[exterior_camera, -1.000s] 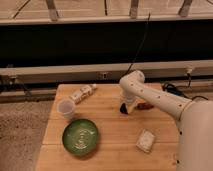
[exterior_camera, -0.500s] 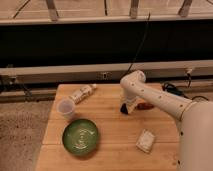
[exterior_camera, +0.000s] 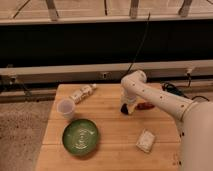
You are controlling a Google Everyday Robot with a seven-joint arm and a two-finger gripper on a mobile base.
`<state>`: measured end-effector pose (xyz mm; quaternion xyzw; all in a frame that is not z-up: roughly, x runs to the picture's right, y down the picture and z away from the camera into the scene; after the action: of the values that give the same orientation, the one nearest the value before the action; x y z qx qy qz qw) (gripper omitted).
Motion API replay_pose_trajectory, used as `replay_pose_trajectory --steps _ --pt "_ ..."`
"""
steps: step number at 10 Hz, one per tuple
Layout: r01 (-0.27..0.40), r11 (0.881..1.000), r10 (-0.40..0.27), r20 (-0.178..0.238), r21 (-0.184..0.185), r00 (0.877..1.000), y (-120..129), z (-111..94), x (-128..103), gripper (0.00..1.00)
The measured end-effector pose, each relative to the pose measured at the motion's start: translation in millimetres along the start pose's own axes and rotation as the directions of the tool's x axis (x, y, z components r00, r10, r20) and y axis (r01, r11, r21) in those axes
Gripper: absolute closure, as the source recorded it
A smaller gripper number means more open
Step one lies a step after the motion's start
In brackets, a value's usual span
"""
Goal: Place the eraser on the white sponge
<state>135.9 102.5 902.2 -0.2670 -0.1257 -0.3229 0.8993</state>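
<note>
My gripper points down at the wooden table, right of its middle, at the end of the white arm. A small dark patch sits at the gripper's tip; I cannot tell whether it is the black eraser or part of the gripper. No eraser shows anywhere else. The white sponge, a pale squarish pad, lies on the table towards the front right, well apart from the gripper. A reddish-brown oblong thing lies just right of the gripper.
A green plate sits at the front left. A translucent white cup stands behind it. A pale bottle lies near the back edge. A dark cable lies at the table's back right. A dark wall with rails runs behind.
</note>
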Motion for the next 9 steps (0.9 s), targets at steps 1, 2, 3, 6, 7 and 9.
replay_pose_trajectory --steps 1,2,3,6,7,9 --pt "0.000 1.000 0.000 0.001 -0.001 1.000 1.4 -0.4 0.2 1.00" --pt "0.000 1.000 0.000 0.002 -0.002 1.000 2.0 -0.6 0.1 1.00" --pt "0.000 1.000 0.000 0.002 -0.003 1.000 3.1 -1.3 0.7 1.00" --pt "-0.004 1.000 0.004 0.005 -0.002 1.000 9.4 -5.4 0.1 1.00" --pt "-0.005 1.000 0.005 0.006 -0.003 1.000 10.4 -5.7 -0.2 1.00" --pt "-0.007 1.000 0.007 0.008 -0.002 1.000 13.8 -7.3 0.0 1.00"
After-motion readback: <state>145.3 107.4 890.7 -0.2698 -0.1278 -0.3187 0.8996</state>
